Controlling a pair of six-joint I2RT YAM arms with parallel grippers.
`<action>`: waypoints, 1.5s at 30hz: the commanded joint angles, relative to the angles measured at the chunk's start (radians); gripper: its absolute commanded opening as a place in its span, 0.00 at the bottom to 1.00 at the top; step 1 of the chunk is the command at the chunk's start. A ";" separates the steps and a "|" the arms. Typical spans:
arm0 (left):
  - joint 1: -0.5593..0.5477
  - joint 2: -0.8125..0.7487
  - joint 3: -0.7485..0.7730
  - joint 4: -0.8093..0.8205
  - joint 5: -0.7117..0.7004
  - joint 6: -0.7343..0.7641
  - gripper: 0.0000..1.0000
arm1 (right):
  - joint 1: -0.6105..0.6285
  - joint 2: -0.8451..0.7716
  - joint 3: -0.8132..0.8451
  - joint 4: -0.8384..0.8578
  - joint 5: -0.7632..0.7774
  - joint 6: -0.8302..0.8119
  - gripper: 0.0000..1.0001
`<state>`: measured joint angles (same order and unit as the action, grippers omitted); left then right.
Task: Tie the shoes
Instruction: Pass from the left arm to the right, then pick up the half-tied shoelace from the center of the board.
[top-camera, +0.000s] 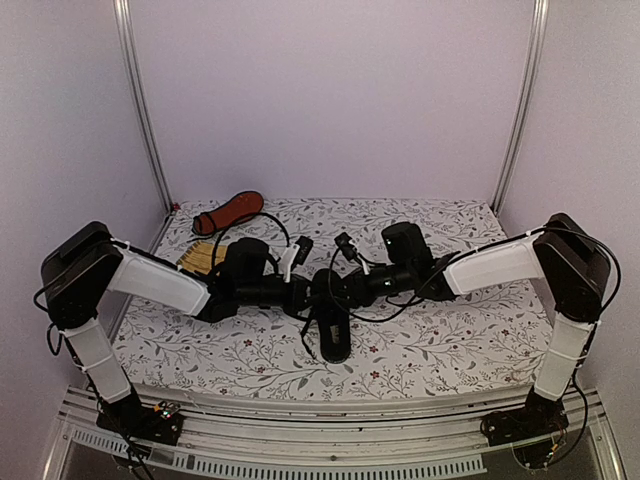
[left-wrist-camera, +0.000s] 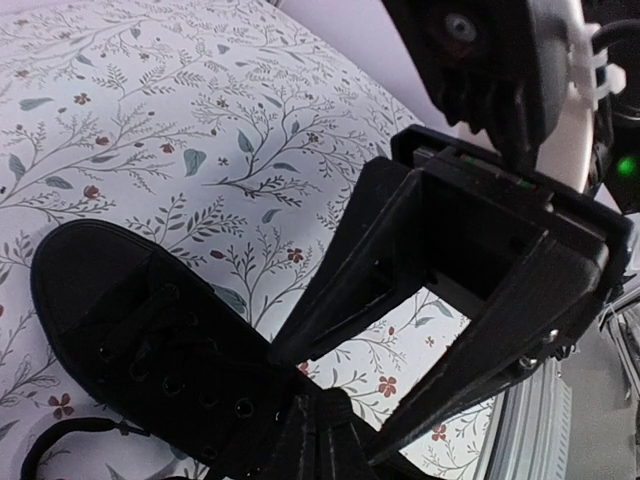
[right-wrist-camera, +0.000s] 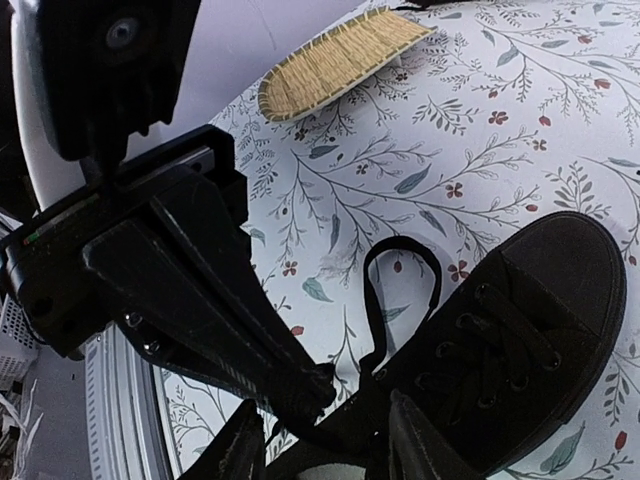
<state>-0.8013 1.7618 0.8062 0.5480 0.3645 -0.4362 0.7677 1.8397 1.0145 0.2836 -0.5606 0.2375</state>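
Note:
One black shoe (top-camera: 333, 322) lies on the flowered table near the middle, toe away from the arms' bases. Its laced front fills the left wrist view (left-wrist-camera: 130, 330) and the right wrist view (right-wrist-camera: 520, 340). My left gripper (top-camera: 310, 290) is shut, its tips (left-wrist-camera: 320, 440) pinching a black lace at the shoe's opening. A lace loop (right-wrist-camera: 400, 245) stands up beside the eyelets. My right gripper (top-camera: 347, 283) is open, fingers spread on either side of the shoe's collar (right-wrist-camera: 325, 440), close to the left gripper's tips. The other shoe (top-camera: 228, 211) lies at the back left, reddish sole showing.
A yellow woven mat (top-camera: 200, 257) lies at the back left behind the left arm, also visible in the right wrist view (right-wrist-camera: 335, 60). Loose lace (left-wrist-camera: 60, 440) trails on the cloth beside the shoe. The table's near edge (top-camera: 330, 400) runs in front of the shoe.

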 joint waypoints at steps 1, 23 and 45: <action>-0.006 0.017 0.029 0.017 0.018 -0.001 0.00 | 0.003 0.027 0.051 0.009 -0.034 -0.054 0.39; 0.054 -0.119 -0.059 -0.117 -0.107 0.054 0.63 | 0.003 -0.026 -0.034 0.028 0.032 -0.077 0.02; 0.104 0.114 0.266 -0.700 -0.434 -0.038 0.34 | 0.003 -0.021 -0.040 0.055 0.024 -0.059 0.02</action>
<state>-0.6914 1.8652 1.0325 -0.0822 -0.0185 -0.4404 0.7658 1.8511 0.9859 0.3080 -0.5346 0.1692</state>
